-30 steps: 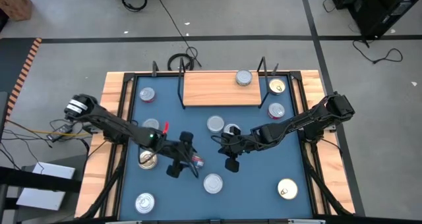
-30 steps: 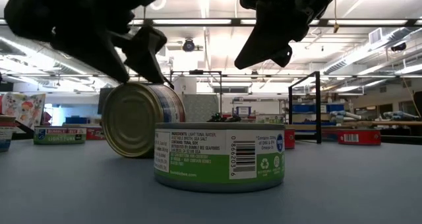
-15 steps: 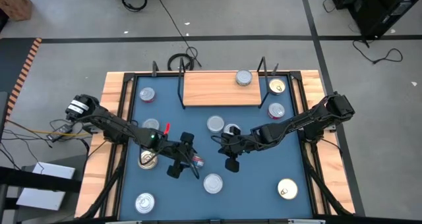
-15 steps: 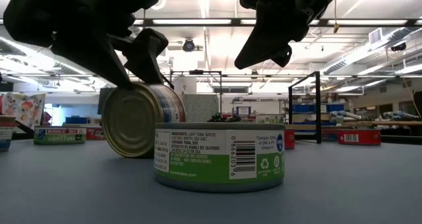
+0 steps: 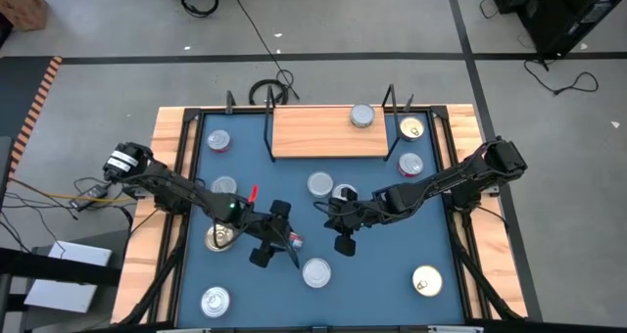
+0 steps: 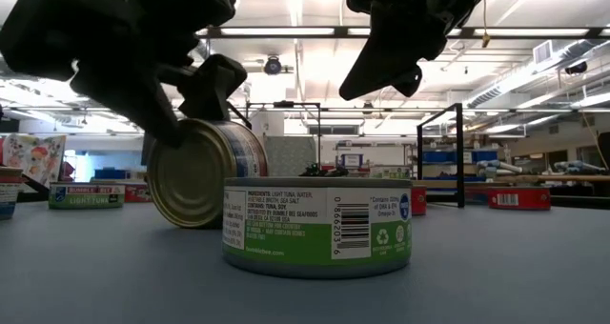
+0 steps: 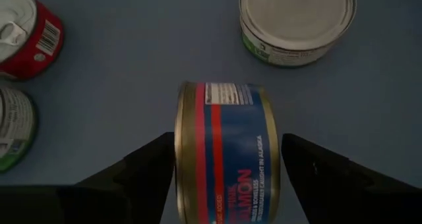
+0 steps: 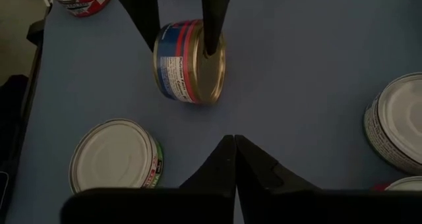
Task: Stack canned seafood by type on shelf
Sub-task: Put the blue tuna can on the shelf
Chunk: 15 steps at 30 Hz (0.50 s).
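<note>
While tipped on its edge at lower centre, salmon tin (image 7: pixel 227 151) straddled by released left end effector (image 7: pixel 227 159); rigid, smooth, liable to roll; best pinched across flat lids. Right end effector (image 8: pixel 235 159) clenched, empty.

The tin on its edge (image 7: pixel 227 151) is blue with two red stripes and a gold end. Just beside it, the flat tin (image 6: pixel 317 226) has a green-and-white label and plain silver lid. Near those, another tin (image 7: pixel 30 31) has red sides. The table (image 5: pixel 387 269) is blue with a light-wood rim, and the shelf (image 5: pixel 313 132) is light wood too.
</note>
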Tool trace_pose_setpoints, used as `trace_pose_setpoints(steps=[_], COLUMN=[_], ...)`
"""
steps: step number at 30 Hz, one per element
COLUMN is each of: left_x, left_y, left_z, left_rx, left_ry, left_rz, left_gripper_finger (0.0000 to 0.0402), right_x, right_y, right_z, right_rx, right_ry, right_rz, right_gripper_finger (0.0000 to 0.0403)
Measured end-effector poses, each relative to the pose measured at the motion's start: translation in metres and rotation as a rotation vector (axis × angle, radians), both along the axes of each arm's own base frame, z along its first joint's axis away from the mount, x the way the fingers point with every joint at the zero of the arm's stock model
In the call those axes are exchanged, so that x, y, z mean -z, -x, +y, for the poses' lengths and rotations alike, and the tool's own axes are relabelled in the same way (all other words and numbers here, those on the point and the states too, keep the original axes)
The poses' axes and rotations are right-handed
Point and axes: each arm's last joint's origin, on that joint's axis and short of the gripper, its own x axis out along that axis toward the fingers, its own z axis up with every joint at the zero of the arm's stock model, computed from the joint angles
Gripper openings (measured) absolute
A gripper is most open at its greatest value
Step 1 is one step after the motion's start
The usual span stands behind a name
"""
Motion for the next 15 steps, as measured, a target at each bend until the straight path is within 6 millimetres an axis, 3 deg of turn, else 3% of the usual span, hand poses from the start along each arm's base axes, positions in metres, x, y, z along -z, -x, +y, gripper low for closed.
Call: trace_pose_setpoints(steps=[11, 15], left_x=[-0.0015, -0.0014], left_y=[-0.0018, -0.0018], left_z=[-0.0006, -0.0006], left_rx=[0.012, 0.014], left_ry=[-0.009, -0.010], left_rz=[0.004, 0.004], left_gripper_finger=[0.0214, 0.0207], right_x=[-0.0001, -0.0002], right_y=[-0.0001, -0.0001], right_z=[0.0000, 0.0000], right_rx=[-0.001, -0.004], right_ry=[0.000, 0.003], right_rz=[-0.001, -0.001], right_gripper_finger=[0.0017, 0.0013])
